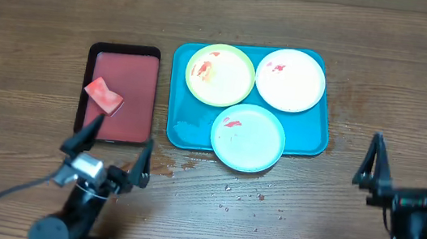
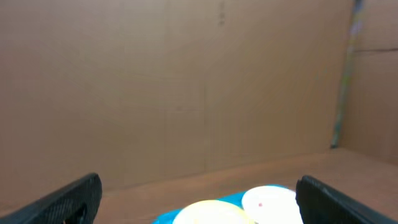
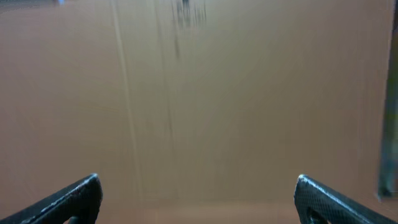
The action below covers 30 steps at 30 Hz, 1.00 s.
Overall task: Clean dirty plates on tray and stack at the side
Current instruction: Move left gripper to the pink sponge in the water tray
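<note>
Left gripper [image 1: 122,134]: spread wide, empty, by front edge, left.
Right gripper [image 1: 408,143]: spread wide, empty, front-right corner.
Tray [image 1: 183,126]: mid-worktop, long axis along far edge.
Yellow-green plate [image 1: 219,74], white plate [image 1: 290,80]: far rim.
Mint-blue plate [image 1: 248,138]: overhanging near rim.

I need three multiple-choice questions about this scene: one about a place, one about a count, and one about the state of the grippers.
1. Where does the sponge lie? A on a plate; B in the red tray; C between gripper fingers.
2. How many plates lie on the turquoise tray? A two; B three; C four.
3. The left gripper and right gripper are: A both open; B both shut; C each holding a plate.

1 B: it rests inside the black rim.
2 B: yellow-green plate, white plate, mint-blue plate.
3 A: fingers spread, nothing between.
</note>
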Available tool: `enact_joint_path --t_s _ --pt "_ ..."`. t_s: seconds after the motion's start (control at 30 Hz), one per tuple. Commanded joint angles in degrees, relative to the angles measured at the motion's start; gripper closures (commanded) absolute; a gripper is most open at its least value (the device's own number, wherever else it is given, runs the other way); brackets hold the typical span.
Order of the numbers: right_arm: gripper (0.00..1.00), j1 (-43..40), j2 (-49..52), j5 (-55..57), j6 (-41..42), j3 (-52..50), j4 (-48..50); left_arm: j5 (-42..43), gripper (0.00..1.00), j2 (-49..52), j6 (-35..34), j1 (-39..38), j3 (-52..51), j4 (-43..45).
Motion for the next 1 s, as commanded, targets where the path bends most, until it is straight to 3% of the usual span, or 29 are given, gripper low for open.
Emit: enact_joint_path --t_s 0.0,0.1,0.27,0.37,0.5,0.7,0.8,0.9,0.97 --pt "0.0 -0.17 10.05 1.42 -1.88 9.81 -6.4 -8.11 0.0 10.12 8.81 -0.02 15.61 -10.49" --pt "0.0 -0.15 19.19 0.68 -1.86 18.97 -14.95 -7.91 0.0 23.63 11.19 -0.02 31.1 -25.35" --pt "0.0 -0.17 35.19 -9.55 -1.9 36.79 -32.24 5.97 0.0 42.45 12.87 -0.07 51.69 -43.41" --pt "0.0 -0.17 44.96 -15.56 -1.92 47.95 -43.76 2.86 0.0 50.27 11.72 0.0 59.23 -48.92" --pt "0.0 -0.15 55.28 -21.86 -1.01 59.04 -54.38 -12.0 0.0 59.63 -1.46 1.31 69.85 -59.76" --pt "0.0 -0.15 61.59 -28.65 -1.22 61.2 -56.74 -9.66 0.0 66.38 -10.03 2.62 73.68 -63.28" --pt "0.0 -0.17 62.75 -27.87 0.0 61.2 -54.14 -13.6 0.0 69.29 -11.45 2.58 73.7 -64.15" --pt "0.0 -0.17 62.93 -17.46 13.84 61.2 -52.04 -26.62 0.0 71.67 -25.81 3.74 73.7 -68.57" --pt "0.0 -0.15 62.9 -12.63 18.21 61.2 -52.59 -33.29 0.0 73.64 -35.85 5.18 73.68 -71.14"
